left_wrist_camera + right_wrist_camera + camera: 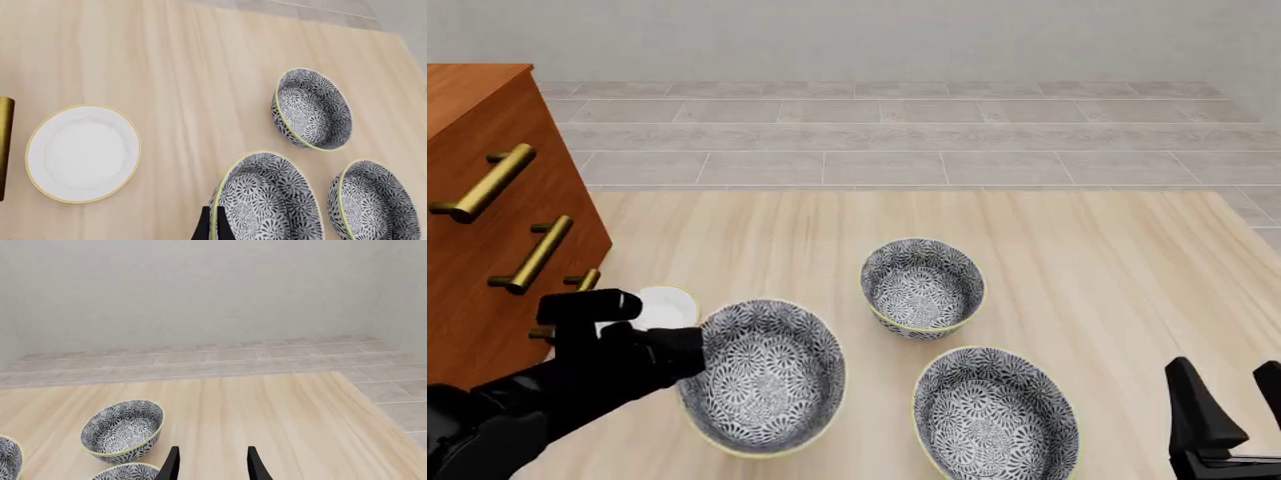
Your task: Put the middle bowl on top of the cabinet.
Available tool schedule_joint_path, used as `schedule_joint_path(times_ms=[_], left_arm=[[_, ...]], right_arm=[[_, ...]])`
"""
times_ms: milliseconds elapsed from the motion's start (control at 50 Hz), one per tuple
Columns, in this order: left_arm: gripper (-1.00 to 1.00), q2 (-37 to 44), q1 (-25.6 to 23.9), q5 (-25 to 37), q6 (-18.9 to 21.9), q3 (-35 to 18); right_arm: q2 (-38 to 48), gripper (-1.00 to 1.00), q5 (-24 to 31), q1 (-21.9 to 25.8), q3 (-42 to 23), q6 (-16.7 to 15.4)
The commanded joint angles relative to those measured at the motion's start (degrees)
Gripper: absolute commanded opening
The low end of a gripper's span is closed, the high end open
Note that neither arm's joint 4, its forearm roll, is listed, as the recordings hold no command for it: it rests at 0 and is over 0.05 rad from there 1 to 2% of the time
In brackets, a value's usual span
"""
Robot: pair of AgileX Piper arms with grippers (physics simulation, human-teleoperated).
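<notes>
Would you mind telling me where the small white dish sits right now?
In the front view, the white dish sits at the table's left, beside the cabinet, partly hidden behind the left gripper.

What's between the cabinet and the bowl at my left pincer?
A shallow white dish lies there, between the cabinet and the bowl at the left pincer; the left wrist view shows it whole.

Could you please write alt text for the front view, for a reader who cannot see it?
The black left hand grips the left rim of a patterned bowl beside a brown cabinet. Two matching bowls sit upright on the wooden table; a small white dish shows behind the hand, and the right hand is open at lower right.
</notes>
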Motion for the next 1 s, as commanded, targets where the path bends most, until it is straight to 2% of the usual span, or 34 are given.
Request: schedule_joint_path(times_ms=[20,200,420,740,1000], left_arm=[[-1.0,-1.6,0.5,2.9,-2.8,-2.7],[-1.0,-1.8,1.7,6.1,-4.1,-5.6],[-1.0,-0.7,5.7,12.4,-2.7,-11.8],[-1.0,0.0,8.1,17.3,-5.8,-17.5],[-1.0,-0.2,8.4,18.1,-10.8,-19.1]], right_arm=[[0.0,1.0,0.1,0.1,0.0,-0.2],[0.3,1.0,0.0,0.3,-0.1,-0.3],[0.4,1.0,-0.3,0.3,0.0,-0.3],[0.3,1.0,-0.2,0.2,0.0,-0.2],[0.2,1.0,-0.2,0.1,0.0,0.0]])
